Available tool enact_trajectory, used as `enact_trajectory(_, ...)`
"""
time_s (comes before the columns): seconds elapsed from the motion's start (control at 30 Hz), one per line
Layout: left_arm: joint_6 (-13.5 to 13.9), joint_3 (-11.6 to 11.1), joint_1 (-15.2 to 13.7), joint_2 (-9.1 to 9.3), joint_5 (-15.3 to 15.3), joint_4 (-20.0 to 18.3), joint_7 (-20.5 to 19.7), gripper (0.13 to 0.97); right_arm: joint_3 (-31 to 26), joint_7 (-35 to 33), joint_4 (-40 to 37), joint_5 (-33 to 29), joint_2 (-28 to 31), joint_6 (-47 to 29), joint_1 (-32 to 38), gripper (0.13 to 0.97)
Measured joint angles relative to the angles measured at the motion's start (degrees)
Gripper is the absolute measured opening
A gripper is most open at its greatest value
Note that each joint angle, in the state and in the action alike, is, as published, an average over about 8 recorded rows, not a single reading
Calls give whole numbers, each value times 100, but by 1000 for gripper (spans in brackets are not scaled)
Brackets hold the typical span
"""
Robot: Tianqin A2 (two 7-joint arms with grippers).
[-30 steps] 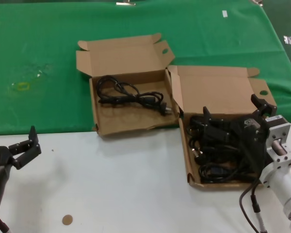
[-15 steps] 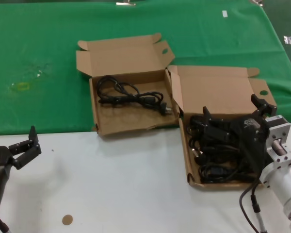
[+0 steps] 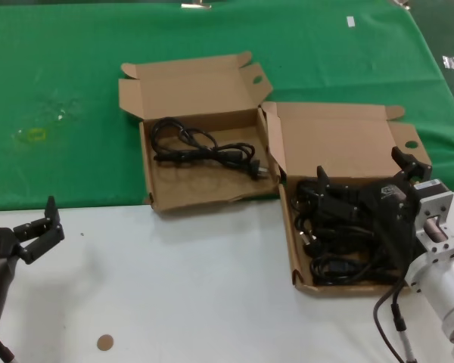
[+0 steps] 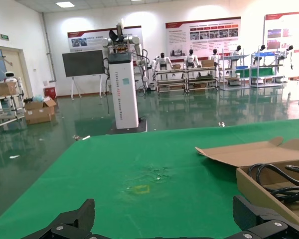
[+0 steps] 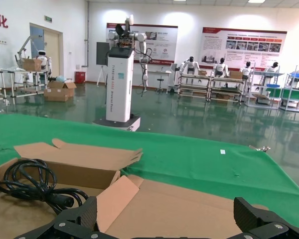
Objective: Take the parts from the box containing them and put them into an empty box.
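Black cords (image 3: 337, 246) under right pincer (image 3: 363, 175)

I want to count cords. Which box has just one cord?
The left box, with the wavy lid flap. It holds one cord; the right box, under the right gripper, holds several.

**Room to move on the bench**

The white bench (image 3: 189, 295) front lies open from the left pincer (image 3: 36, 227) at 9 o'clock across to the right box (image 3: 340, 147); only a small brown disc (image 3: 104, 342) sits at 7 o'clock. The two open boxes touch, leaving no lane between them. The left box (image 3: 197, 91) holds one power cord (image 3: 204, 149) toward its far side, with bare floor nearer. The right box is packed with cords (image 3: 334, 253), its lid folded back nearly flat at 12 o'clock, and the right pincer (image 3: 361, 175), fingers spread, fills the space above it.
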Motion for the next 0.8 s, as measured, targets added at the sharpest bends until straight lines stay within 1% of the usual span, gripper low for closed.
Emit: enact_trajectory(0.8,0,0,0,0,0,0,0,966,0,0,0,0,0,0,0,966)
